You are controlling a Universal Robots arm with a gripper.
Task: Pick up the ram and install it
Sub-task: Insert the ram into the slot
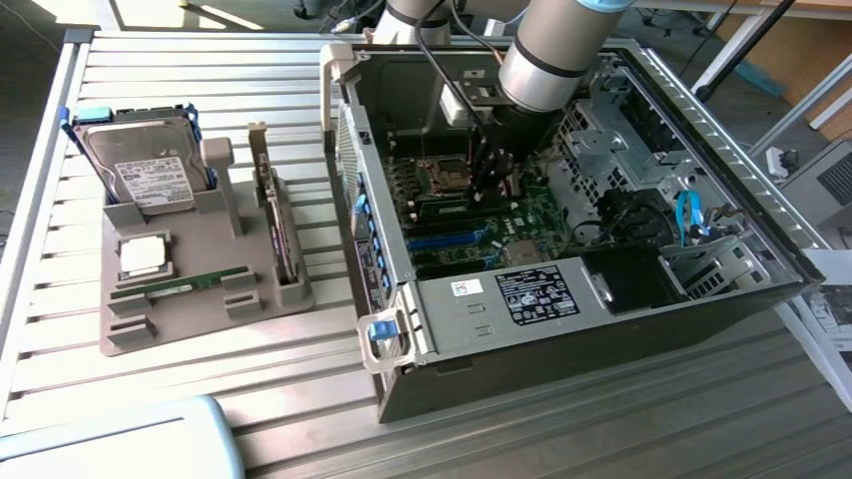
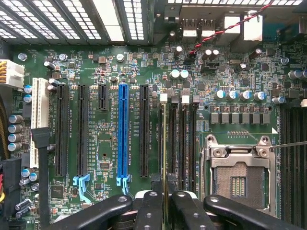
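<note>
1. Ram (image 2: 166, 143): thin green board seen edge-on, upright over the memory slots (image 2: 184, 143) beside the processor socket (image 2: 238, 178)
2. Gripper (image 2: 163, 201): black fingers (image 2: 149, 207) clamped on the ram's upper edge
3. Arm (image 1: 553, 55): reaching into the open computer case (image 1: 600, 329) on the tabletop (image 1: 174, 399)

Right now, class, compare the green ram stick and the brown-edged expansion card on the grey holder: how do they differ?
The ram stick is green, narrow and sits low; the expansion card is darker and stands tall on edge. The ram stick runs crosswise to the expansion card. Both rest in the grey holder.
</note>
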